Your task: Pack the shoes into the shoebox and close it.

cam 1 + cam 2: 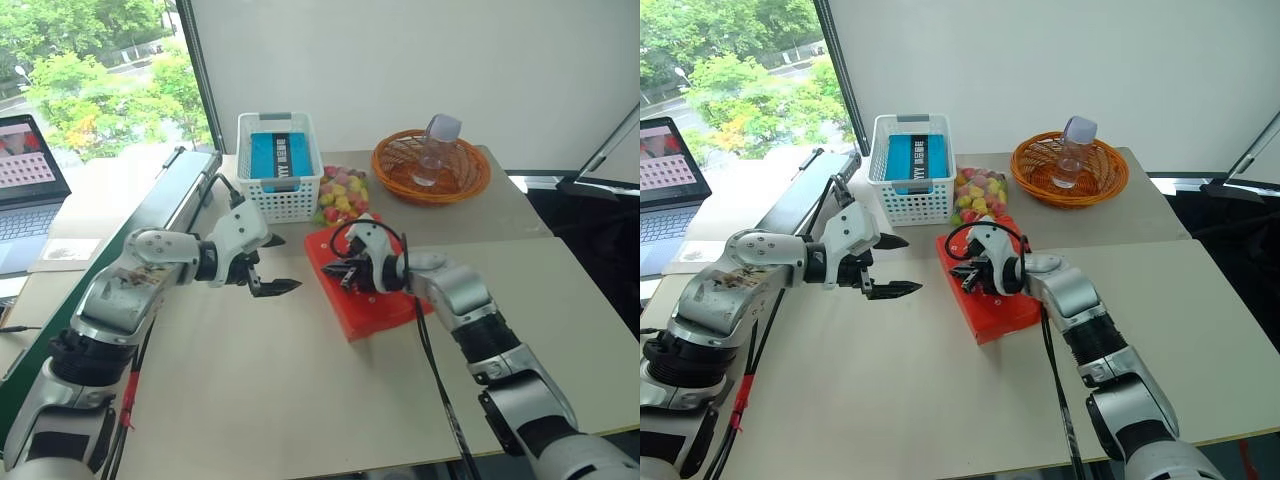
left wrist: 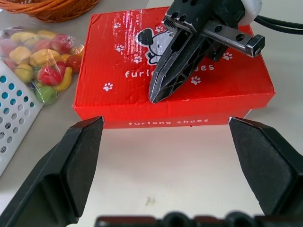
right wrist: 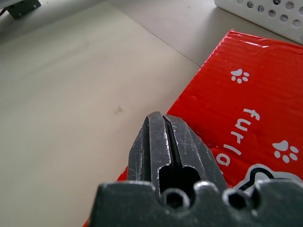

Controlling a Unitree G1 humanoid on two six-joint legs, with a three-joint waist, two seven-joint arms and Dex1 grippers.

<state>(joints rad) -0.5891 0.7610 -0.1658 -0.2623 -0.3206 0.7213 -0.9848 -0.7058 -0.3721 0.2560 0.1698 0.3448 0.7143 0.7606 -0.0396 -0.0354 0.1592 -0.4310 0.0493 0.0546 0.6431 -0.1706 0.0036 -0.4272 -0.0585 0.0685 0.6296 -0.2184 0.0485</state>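
The shoebox (image 1: pixel 365 312) is a flat red box with white paw prints and a cartoon picture on its lid. It lies closed in the middle of the table. The shoes are hidden. My right gripper (image 2: pixel 156 96) is shut, with its tip resting on or just above the lid near the box's left edge; the same shut fingers (image 3: pixel 161 124) hang over the red lid. My left gripper (image 1: pixel 279 264) hovers wide open just left of the box, its fingers (image 2: pixel 78 158) facing the box's long side with nothing between them.
Behind the shoebox stand a white lattice basket (image 1: pixel 279 190) holding a blue box, a bag of toy fruit and vegetables, and a round orange wicker basket (image 1: pixel 432 168) with a clear bottle. A laptop (image 1: pixel 25 175) sits far left. Bare table lies in front.
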